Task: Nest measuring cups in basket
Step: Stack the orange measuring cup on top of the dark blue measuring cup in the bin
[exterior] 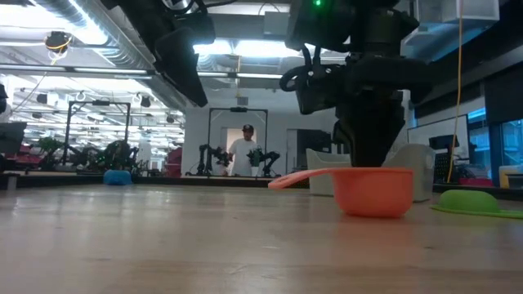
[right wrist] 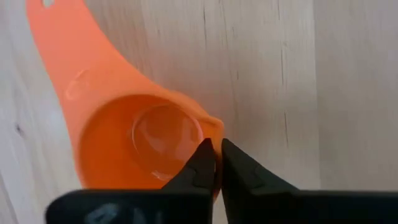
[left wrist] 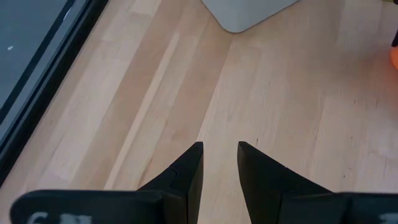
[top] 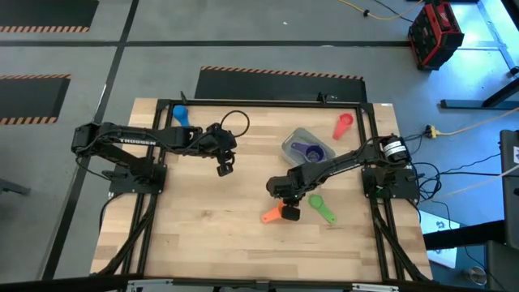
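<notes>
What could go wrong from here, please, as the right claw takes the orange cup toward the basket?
The right claw pinches only the thin rim of the orange cup, so the cup may swing or slip when lifted. The basket already holds a purple cup; a tilted orange cup could land askew instead of nesting. The green cup lies nearby and could get nudged.

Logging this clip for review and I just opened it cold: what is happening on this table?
The right end effector is down at the orange measuring cup near the table's front, its fingers pinched on the cup's rim. The cup sits on the wood. The basket already holds the purple cup. The green cup, red cup and blue cup lie loose on the table. The left end effector hangs partly open over bare wood, holding nothing.
</notes>
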Available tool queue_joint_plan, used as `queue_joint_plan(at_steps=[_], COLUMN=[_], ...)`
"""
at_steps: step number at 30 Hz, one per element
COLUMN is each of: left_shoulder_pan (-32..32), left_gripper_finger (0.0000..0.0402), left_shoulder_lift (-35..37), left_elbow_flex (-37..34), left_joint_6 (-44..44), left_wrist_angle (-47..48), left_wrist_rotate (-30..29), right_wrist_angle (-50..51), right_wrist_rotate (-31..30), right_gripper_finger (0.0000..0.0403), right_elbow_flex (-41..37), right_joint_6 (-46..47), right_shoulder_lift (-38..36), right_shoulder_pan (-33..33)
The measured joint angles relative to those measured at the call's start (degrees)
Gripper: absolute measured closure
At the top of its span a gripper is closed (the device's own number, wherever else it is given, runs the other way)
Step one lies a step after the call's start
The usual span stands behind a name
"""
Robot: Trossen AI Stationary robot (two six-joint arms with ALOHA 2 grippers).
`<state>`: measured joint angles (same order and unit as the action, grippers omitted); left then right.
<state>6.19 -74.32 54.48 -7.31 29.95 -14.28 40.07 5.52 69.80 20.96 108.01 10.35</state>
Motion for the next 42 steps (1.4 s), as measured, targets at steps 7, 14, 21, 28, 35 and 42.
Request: queue_joint_plan(at_steps=[7, 14, 21, 28, 35, 42], left_shoulder_pan=[0.0, 0.0, 0.0, 0.0, 0.0, 0.0], left_gripper_finger=[0.0310, 0.0310, 0.0310, 0.0310, 0.0310, 0.0310], left_shoulder_lift=[0.0, 0.0, 0.0, 0.0, 0.0, 0.0], left_elbow_flex=[0.0, 0.0, 0.0, 0.0, 0.1, 0.1], left_joint_6=[0.0, -0.1, -1.6, -1.7, -3.1, -3.1], left_wrist_angle=[0.0, 0.0, 0.0, 0.0, 0.0, 0.0], left_wrist_rotate=[0.0, 0.0, 0.0, 0.0, 0.0, 0.0], right_wrist_angle=[0.0, 2.2, 11.6, 17.4, 19.6, 24.3], right_wrist_rotate=[0.1, 1.6, 1.8, 1.7, 0.4, -2.9], right_gripper_finger=[0.0389, 0.0389, 0.0392, 0.0391, 0.0392, 0.0392], right_elbow_flex=[0.0, 2.8, 9.7, 13.1, 13.1, 13.1], right_joint_6=[3.0, 4.1, 1.5, 1.3, 3.0, 4.8], right_shoulder_lift=[0.0, -0.2, -0.3, -4.2, -11.3, -20.3], right_shoulder_pan=[0.0, 0.0, 0.0, 0.0, -0.4, -2.7])
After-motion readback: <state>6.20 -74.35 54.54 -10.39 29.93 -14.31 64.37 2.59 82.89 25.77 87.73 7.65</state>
